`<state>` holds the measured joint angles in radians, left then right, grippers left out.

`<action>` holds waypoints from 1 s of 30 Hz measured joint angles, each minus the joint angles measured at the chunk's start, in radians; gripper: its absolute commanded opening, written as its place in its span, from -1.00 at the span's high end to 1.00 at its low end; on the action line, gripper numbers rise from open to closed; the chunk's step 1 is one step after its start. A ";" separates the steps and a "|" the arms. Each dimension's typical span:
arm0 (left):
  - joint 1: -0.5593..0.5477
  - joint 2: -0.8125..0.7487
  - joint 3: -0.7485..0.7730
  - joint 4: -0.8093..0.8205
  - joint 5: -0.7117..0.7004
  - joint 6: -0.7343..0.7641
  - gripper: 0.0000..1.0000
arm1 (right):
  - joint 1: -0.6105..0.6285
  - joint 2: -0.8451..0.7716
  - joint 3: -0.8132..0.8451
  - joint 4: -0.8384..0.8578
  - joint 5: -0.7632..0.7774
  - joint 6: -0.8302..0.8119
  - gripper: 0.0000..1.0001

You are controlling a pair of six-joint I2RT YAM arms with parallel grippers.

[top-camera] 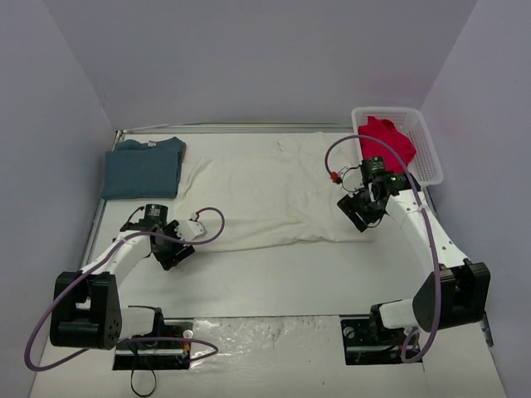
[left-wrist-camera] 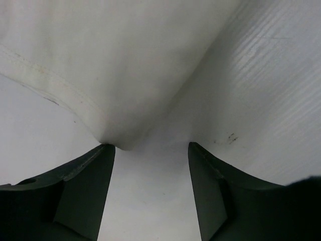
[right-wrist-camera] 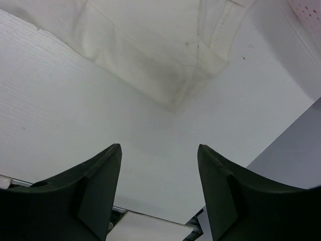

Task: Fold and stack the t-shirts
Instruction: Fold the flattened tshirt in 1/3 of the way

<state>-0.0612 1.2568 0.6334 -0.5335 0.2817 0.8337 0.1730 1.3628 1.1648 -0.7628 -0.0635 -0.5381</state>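
The left hand (top-camera: 176, 249) is spread and empty at the cream shirt's (top-camera: 265, 199) near-left corner. The right hand (top-camera: 363, 212) is spread and empty by its right edge. The cream shirt lies flat mid-table (top-camera: 274, 282). Beyond, the teal shirt (top-camera: 143, 170) lies folded far left, and the red shirt (top-camera: 386, 141) sits in the basket (top-camera: 428, 157).

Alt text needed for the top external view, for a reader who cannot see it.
A large cream-white t-shirt lies spread across the middle of the table, with the left gripper and right gripper open and empty by its near corners. A folded teal-blue t-shirt sits far left; a red t-shirt lies in a white lattice basket far right.
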 measured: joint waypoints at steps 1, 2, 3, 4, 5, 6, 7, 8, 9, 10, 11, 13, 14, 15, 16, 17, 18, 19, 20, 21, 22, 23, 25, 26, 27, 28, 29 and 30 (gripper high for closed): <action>0.000 0.006 -0.003 0.017 -0.002 -0.001 -0.18 | -0.003 -0.002 -0.011 0.002 0.002 0.000 -0.17; 0.000 0.010 -0.003 0.028 -0.003 -0.004 -0.18 | -0.005 -0.002 -0.020 0.002 0.005 0.000 -0.17; 0.000 0.011 -0.003 0.038 -0.003 -0.005 -0.18 | -0.010 -0.002 -0.029 0.003 0.006 0.000 -0.17; 0.000 0.013 -0.003 0.051 -0.003 -0.006 -0.18 | -0.014 -0.002 -0.037 0.002 0.010 -0.001 -0.17; 0.000 0.018 -0.003 0.062 -0.002 -0.008 -0.18 | -0.021 -0.002 -0.043 0.002 0.014 -0.002 -0.18; 0.000 0.022 -0.001 0.069 0.000 -0.008 -0.12 | -0.029 -0.002 -0.047 0.002 0.019 -0.005 -0.18; 0.000 0.027 0.002 0.076 0.004 -0.009 -0.01 | -0.037 -0.001 -0.051 0.004 0.027 -0.006 -0.18; 0.000 0.035 0.006 0.078 0.008 -0.011 0.25 | -0.045 0.000 -0.055 0.004 0.034 -0.008 -0.18; 0.000 0.046 0.011 0.083 0.013 -0.012 0.94 | -0.056 0.002 -0.059 0.004 0.040 -0.011 -0.18; 0.000 0.058 0.016 0.087 0.020 -0.016 0.95 | -0.068 0.007 -0.062 0.005 0.045 -0.015 -0.18; 0.000 0.073 0.019 0.094 0.023 -0.008 0.95 | -0.082 0.015 -0.066 0.006 0.050 -0.019 -0.18; 0.000 0.092 0.036 0.092 0.032 -0.004 0.95 | -0.109 0.040 -0.077 0.008 0.051 -0.034 -0.17; 0.000 0.099 0.043 0.091 0.034 -0.004 0.95 | -0.119 0.057 -0.080 0.010 0.049 -0.040 -0.17; 0.000 0.103 0.047 0.092 0.037 -0.003 0.95 | -0.128 0.074 -0.083 0.012 0.048 -0.046 -0.16; 0.000 0.105 0.048 0.092 0.039 -0.003 0.95 | -0.137 0.092 -0.084 0.013 0.044 -0.053 -0.16; 0.000 0.105 0.048 0.092 0.040 -0.003 0.95 | -0.145 0.112 -0.084 0.014 0.037 -0.061 -0.15; 0.000 0.105 0.048 0.092 0.040 -0.003 0.95 | -0.152 0.135 -0.084 0.017 0.029 -0.067 -0.15; 0.000 0.104 0.048 0.092 0.040 -0.003 0.95 | -0.156 0.151 -0.084 0.019 0.023 -0.072 -0.14; 0.000 0.103 0.048 0.092 0.040 -0.003 0.95 | -0.159 0.170 -0.084 0.022 0.014 -0.077 -0.13; 0.000 0.101 0.047 0.092 0.041 -0.004 0.95 | -0.160 0.190 -0.084 0.024 0.005 -0.084 -0.12; 0.000 0.101 0.047 0.091 0.041 -0.004 0.95 | -0.160 0.209 -0.084 0.026 -0.003 -0.091 -0.11; 0.000 0.100 0.047 0.091 0.041 -0.004 0.95 | -0.160 0.229 -0.084 0.028 -0.011 -0.095 -0.11; 0.000 0.098 0.045 0.091 0.042 -0.004 0.95 | -0.160 0.267 -0.084 0.035 -0.026 -0.100 -0.10; 0.000 0.098 0.045 0.091 0.041 -0.004 0.95 | -0.161 0.288 -0.084 0.041 -0.035 -0.103 -0.10; 0.000 0.098 0.045 0.092 0.041 -0.004 0.95 | -0.161 0.306 -0.082 0.044 -0.042 -0.107 -0.09; 0.000 0.098 0.045 0.092 0.041 -0.004 0.95 | -0.161 0.320 -0.079 0.048 -0.048 -0.109 -0.09; 0.000 0.098 0.044 0.092 0.041 -0.004 0.95 | -0.161 0.336 -0.075 0.050 -0.054 -0.111 -0.08; 0.000 0.097 0.044 0.092 0.040 -0.004 0.95 | -0.161 0.352 -0.068 0.053 -0.059 -0.114 -0.02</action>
<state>-0.0612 1.3537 0.6773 -0.4419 0.3222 0.8299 0.0124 1.7145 1.0966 -0.7097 -0.1226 -0.6518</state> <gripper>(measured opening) 0.043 0.545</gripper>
